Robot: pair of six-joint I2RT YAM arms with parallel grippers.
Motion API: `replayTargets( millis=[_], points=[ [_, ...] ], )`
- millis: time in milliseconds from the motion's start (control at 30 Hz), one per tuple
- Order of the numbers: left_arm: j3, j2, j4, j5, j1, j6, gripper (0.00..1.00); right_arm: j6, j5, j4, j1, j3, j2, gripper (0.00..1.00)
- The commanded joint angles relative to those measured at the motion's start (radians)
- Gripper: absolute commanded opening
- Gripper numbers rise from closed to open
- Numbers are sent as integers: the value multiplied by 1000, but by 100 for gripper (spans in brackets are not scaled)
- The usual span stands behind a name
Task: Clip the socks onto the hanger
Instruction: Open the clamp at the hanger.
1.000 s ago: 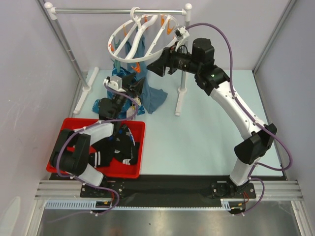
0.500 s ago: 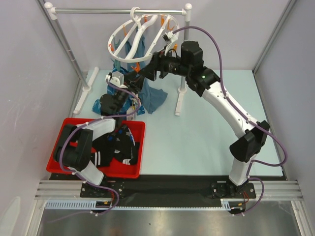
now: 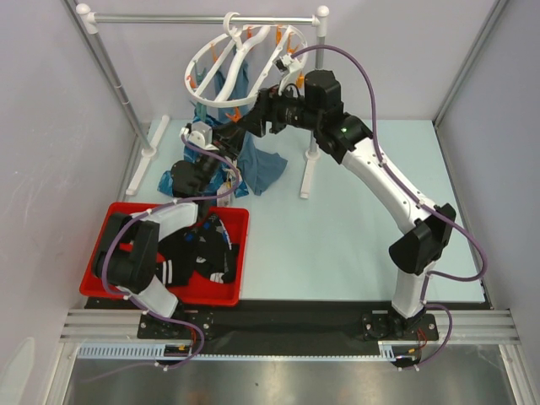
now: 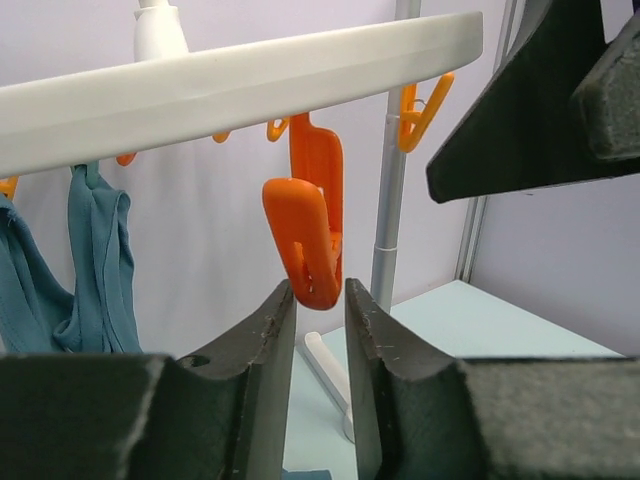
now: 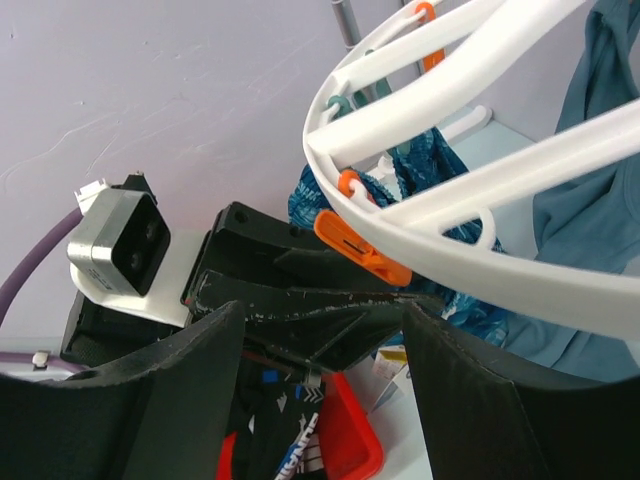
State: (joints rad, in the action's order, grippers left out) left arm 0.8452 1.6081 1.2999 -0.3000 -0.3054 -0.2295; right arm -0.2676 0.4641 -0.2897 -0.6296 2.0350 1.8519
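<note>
Socks [image 3: 202, 255] lie heaped in the red bin [image 3: 244, 240] on the tabletop [image 3: 354, 245]; the hanger [image 4: 250, 82] hangs from the grey rail [image 3: 169, 18]. The left tool [image 4: 318, 300] has its jaws narrowly apart around an orange clip's [image 4: 305, 225] lower end, pinching or not I cannot tell. The right tool [image 5: 320, 310] gapes wide beside the hanger's rim.

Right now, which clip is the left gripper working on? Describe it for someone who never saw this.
Find the grey rail at the back; the white round hanger hangs from it. On its near rim, one orange clip dangles with its tip at the fingertips of the left gripper. Unlike neighbours holding blue cloth, it is empty.
</note>
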Motion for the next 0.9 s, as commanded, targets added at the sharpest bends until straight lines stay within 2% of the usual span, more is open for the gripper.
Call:
replayTargets(
  millis=[0,233,300,433,533,867],
  points=[
    [43,4,142,-37,2,-22,30,22,-27,-18,-15,74,23,70],
    [46,-14,128,-51,6,-24,25,44,-54,-46,-28,97,41,70],
    [45,-26,119,-63,8,-24,16,53,-67,-54,-32,102,46,70],
    [34,-49,108,-60,8,-34,13,85,-128,-66,-48,106,50,70],
    [25,-66,85,-60,8,-39,7,113,-192,-63,-65,116,52,70],
    [-5,-106,59,-64,8,-37,8,131,-356,6,-114,122,63,70]
  ],
)
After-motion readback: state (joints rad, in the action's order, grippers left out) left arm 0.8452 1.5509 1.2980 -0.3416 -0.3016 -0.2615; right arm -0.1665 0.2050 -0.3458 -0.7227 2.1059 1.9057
